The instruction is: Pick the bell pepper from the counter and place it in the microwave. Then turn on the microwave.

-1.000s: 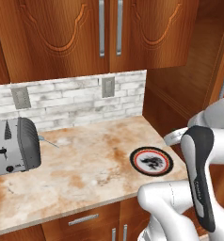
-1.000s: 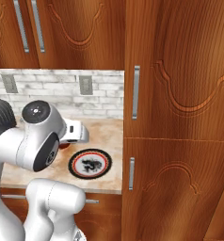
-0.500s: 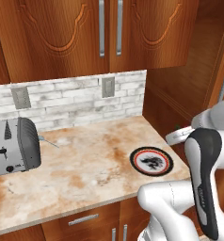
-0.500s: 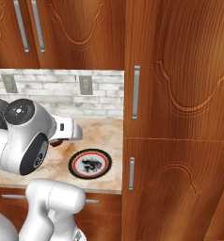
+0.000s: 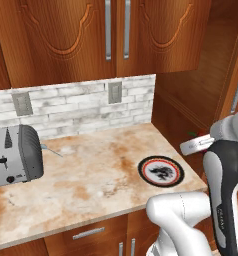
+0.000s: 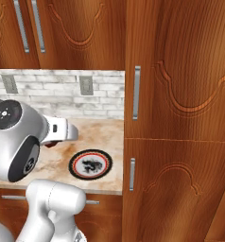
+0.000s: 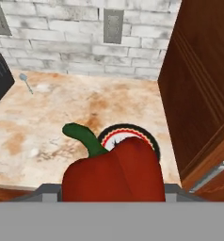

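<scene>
One pepper [image 7: 115, 169] sits clamped in the gripper, jaws spread wide around it, lifted above the table [image 5: 91, 180] near the plate [image 7: 130, 134]; stem points up-left, away from the hand.

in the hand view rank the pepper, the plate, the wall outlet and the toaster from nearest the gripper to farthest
1. Pepper: right at the gripper, bottom centre.
2. Plate: just behind the pepper on the counter.
3. Toaster: far left edge.
4. Outlet: on the brick wall, top.

Even, soft rendered light, faint shadows, no glare, sharp focus throughout
</scene>
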Tool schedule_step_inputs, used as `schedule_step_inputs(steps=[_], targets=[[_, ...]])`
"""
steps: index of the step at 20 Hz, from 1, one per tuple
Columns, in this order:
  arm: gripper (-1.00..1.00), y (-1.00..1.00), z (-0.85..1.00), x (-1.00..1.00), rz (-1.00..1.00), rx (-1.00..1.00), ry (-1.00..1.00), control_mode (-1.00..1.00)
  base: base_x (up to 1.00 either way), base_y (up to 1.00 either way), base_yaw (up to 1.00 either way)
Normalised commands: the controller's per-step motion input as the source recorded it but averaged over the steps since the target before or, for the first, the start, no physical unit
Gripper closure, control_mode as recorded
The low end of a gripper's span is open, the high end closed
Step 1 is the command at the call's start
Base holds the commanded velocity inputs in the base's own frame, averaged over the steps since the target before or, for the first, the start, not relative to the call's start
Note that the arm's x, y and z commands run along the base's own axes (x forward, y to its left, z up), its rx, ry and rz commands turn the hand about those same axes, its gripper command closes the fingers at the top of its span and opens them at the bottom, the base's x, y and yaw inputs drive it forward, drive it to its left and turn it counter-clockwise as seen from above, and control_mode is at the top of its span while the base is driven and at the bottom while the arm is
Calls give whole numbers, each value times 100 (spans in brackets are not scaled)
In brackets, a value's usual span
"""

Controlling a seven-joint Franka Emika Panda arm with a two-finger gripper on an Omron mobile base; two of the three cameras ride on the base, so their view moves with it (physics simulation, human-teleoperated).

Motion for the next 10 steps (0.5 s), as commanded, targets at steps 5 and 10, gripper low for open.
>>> schedule_step_inputs(steps=[5,10], targets=[[100,0,3,-25,-1,0,-8,-100,0,0,0],[100,0,7,-29,-1,0,-12,-100,0,0,0]])
